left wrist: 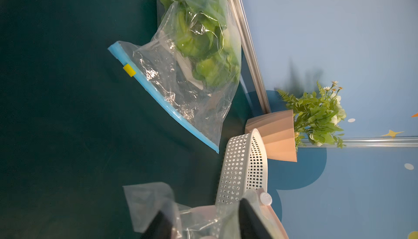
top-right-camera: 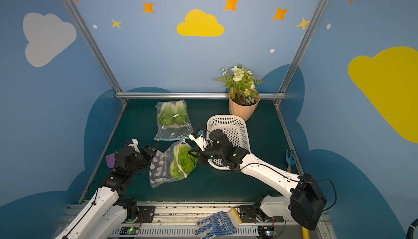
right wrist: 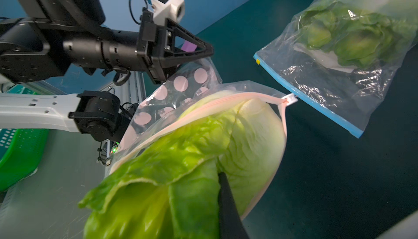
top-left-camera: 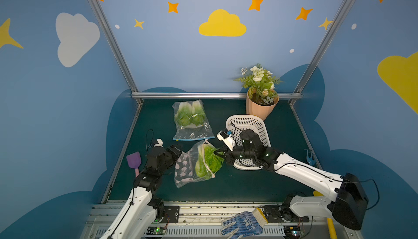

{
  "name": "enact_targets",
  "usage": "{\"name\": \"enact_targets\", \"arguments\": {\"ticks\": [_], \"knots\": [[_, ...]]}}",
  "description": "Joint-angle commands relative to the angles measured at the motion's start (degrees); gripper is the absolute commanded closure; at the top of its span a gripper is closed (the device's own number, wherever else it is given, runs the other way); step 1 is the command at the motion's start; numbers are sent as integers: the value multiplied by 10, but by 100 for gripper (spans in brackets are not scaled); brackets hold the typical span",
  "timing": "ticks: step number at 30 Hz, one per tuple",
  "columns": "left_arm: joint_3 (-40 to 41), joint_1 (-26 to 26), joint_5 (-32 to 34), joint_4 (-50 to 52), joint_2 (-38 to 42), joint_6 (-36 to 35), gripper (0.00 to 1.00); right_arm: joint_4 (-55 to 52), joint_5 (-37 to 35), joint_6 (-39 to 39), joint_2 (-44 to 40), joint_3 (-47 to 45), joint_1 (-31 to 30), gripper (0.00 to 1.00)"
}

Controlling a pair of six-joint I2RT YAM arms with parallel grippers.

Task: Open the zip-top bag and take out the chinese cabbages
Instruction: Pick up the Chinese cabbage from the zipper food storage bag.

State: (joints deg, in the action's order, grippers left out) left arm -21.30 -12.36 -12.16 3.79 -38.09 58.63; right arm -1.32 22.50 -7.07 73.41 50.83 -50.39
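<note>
Presently your right hand (top-left-camera: pixel 218 153) pinches crinkled green cabbage (top-left-camera: pixel 207 161) half inside the pink-dotted clear zip-top bag (top-left-camera: pixel 182 170). Your left hand (top-left-camera: pixel 178 151): spread beside it.

The zip-top bag (top-left-camera: pixel 182 170) is pink-dotted, the cabbage (top-left-camera: pixel 208 161) bright green, the basket (top-left-camera: pixel 246 119) white.

Bare mat (top-left-camera: pixel 226 185) along the front, blue-zip bag (top-left-camera: pixel 192 122) mid-rear, basket (top-left-camera: pixel 246 122) and flowerpot (top-left-camera: pixel 257 111) crowding right rear

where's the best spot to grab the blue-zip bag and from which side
Probably the blue zip strip, by the yellow slider, coming from the robot's side: that edge lies flat and faces the arms, while the cabbages bulge at the far end.
</note>
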Motion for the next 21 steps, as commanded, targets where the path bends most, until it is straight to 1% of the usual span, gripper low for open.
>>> {"name": "enact_targets", "arguments": {"ticks": [1,2,4,10,12,13,16,18,21], "knots": [[-1,-1,-4,34,29,-9,13,21,-34,-5,-4,15,-1,100],[0,-1,15,47,41,-12,6,20,-46,-8,-3,15,0,100],[2,-1,17,66,63,-12,0,17,-65,-13,-2,16,1,100],[19,-3,6,124,117,-6,0,26,-118,-46,-2,14,6,100],[28,-3,4,132,129,3,0,28,-124,-49,-1,15,9,100],[35,-3,-12,130,136,13,0,31,-128,-51,-1,16,11,100],[65,-6,-31,104,148,49,0,35,-136,-57,-2,18,13,100],[80,-11,-37,96,155,63,0,36,-138,-58,-2,21,15,100],[96,-25,-30,89,164,76,0,45,-137,-62,-2,24,16,100]]}}
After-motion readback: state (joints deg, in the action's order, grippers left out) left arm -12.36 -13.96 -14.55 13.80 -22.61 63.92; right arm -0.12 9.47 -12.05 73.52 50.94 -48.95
